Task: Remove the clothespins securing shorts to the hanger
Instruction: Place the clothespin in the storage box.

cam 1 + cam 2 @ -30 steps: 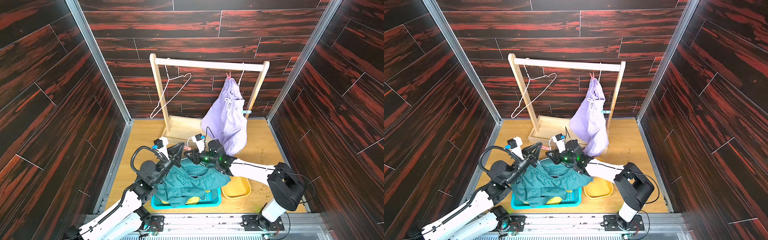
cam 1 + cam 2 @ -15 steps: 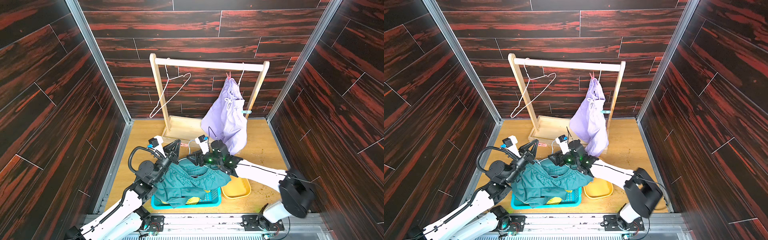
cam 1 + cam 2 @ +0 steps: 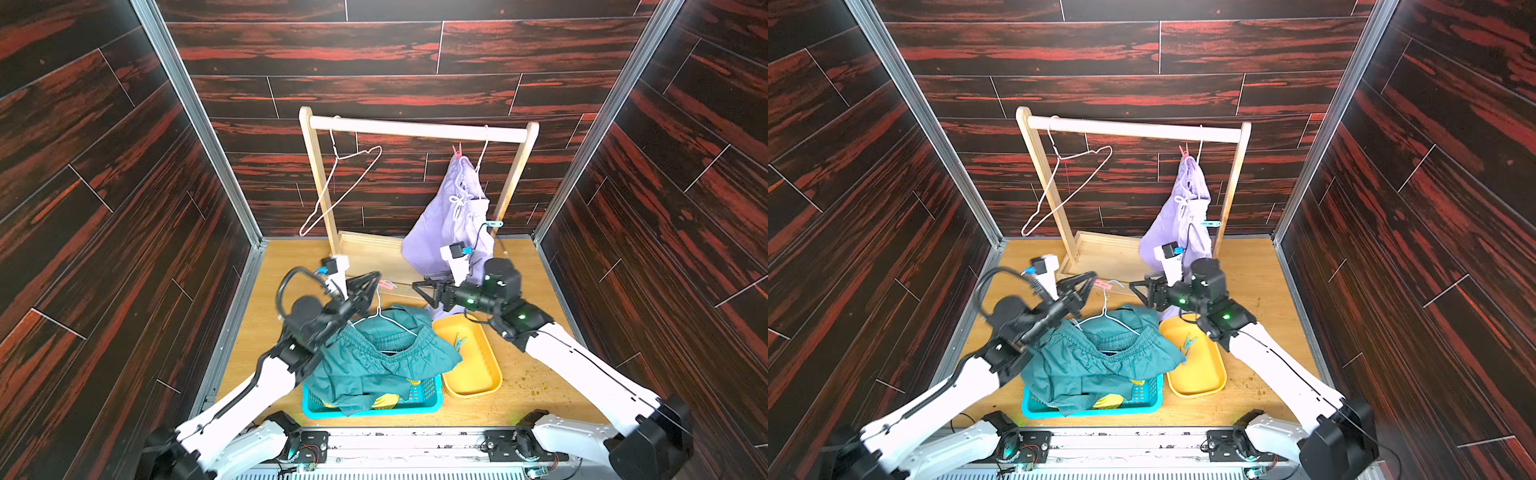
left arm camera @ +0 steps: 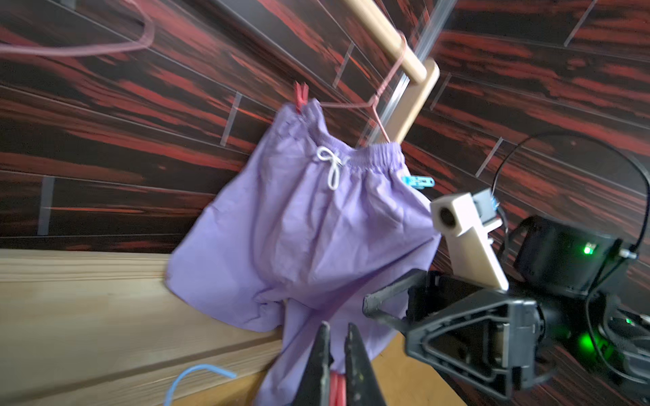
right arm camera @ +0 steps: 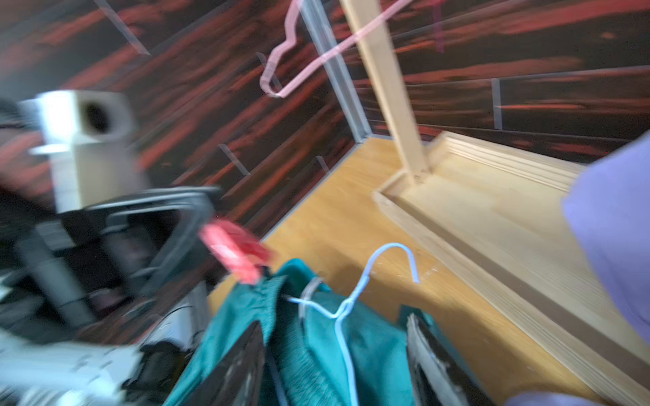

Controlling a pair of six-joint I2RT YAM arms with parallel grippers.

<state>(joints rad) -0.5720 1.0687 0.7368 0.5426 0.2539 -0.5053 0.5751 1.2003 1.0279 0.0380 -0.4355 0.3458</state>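
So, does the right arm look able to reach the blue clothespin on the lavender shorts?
Likely yes: the right tool is open, and the blue clothespin juts out from the lavender shorts.

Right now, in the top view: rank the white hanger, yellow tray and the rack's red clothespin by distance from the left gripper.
1. white hanger, just in front of the left gripper.
2. yellow tray, front right.
3. rack's red clothespin, high at the back.

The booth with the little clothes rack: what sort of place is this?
Probably a robot test cell staged as a laundry corner, not a home. Panel walls box in a small table, two robot arms are mounted at its front edge, and a miniature rack holds lavender shorts.
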